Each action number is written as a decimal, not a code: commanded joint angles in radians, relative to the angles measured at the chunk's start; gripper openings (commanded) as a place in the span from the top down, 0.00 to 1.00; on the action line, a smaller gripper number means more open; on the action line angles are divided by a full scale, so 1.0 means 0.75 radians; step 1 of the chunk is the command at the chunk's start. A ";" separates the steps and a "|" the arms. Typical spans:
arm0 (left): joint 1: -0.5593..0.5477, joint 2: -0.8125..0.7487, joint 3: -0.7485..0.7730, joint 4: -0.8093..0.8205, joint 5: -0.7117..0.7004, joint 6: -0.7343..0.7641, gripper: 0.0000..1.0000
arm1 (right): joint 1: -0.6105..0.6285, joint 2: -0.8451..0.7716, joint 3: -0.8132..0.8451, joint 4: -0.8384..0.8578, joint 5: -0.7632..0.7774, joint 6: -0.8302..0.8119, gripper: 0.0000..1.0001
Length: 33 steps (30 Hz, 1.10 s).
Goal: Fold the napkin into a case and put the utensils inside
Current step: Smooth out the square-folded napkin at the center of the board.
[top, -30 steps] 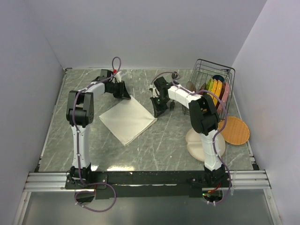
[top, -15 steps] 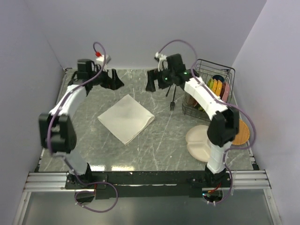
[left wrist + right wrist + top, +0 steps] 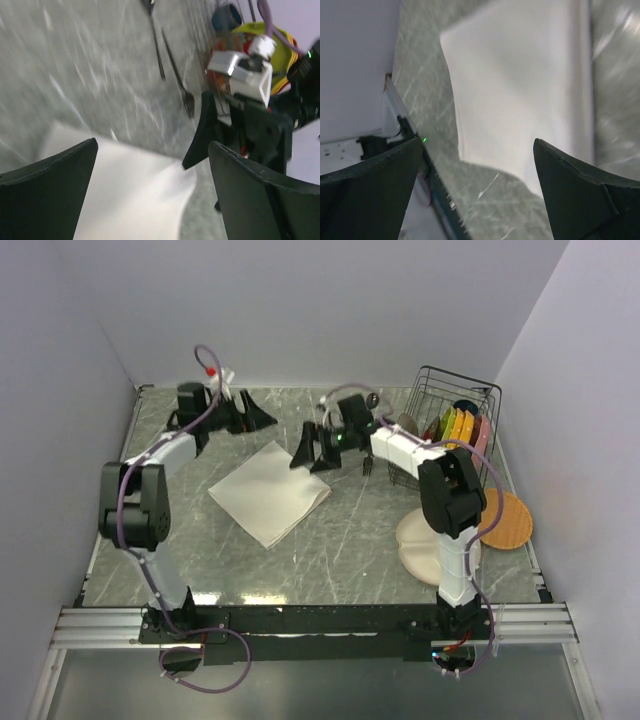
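Note:
The cream-white napkin (image 3: 268, 490) lies folded flat on the grey table as a tilted rectangle; it also shows as the napkin (image 3: 125, 195) below the left wrist and the napkin (image 3: 520, 75) below the right wrist. My left gripper (image 3: 255, 418) hovers open past its far corner, empty. My right gripper (image 3: 310, 455) hangs open by its right corner, also empty. The dark fork (image 3: 368, 466) lies right of the cloth. In the left wrist view the fork (image 3: 177, 70) and spoon (image 3: 156, 45) lie side by side beyond the cloth.
A wire rack (image 3: 455, 390) with colourful plates stands at the back right. A beige divided plate (image 3: 420, 540) and an orange round plate (image 3: 503, 518) lie at the right, near the right arm. Side walls close in the table.
Both grippers opened and let go of the napkin's corners, then lifted away. The right gripper has since dropped back beside the cloth's right corner. The napkin stays flat.

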State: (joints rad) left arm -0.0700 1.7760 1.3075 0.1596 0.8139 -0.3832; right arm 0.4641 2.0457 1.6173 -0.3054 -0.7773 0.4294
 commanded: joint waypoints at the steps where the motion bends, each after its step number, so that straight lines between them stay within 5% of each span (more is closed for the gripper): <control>1: -0.048 0.166 -0.087 0.319 0.146 -0.574 0.01 | 0.058 -0.026 -0.125 0.149 -0.140 0.153 0.00; 9: -0.089 0.505 -0.079 0.636 0.173 -0.894 0.01 | 0.007 0.103 -0.274 0.201 -0.101 0.158 0.00; 19: 0.052 0.757 0.010 0.517 0.191 -0.827 0.02 | -0.058 0.228 -0.309 0.078 -0.125 0.098 0.01; 27: 0.159 0.545 -0.127 0.640 0.326 -0.829 0.01 | -0.042 0.283 0.120 -0.225 -0.174 -0.149 0.04; 33: 0.169 0.079 -0.342 0.344 0.361 -0.571 0.01 | 0.050 0.103 0.116 -0.168 -0.216 -0.117 0.04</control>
State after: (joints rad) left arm 0.0635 2.0888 1.1381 0.4873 1.0317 -0.9504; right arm 0.4435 2.2429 1.7035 -0.4278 -0.9283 0.3676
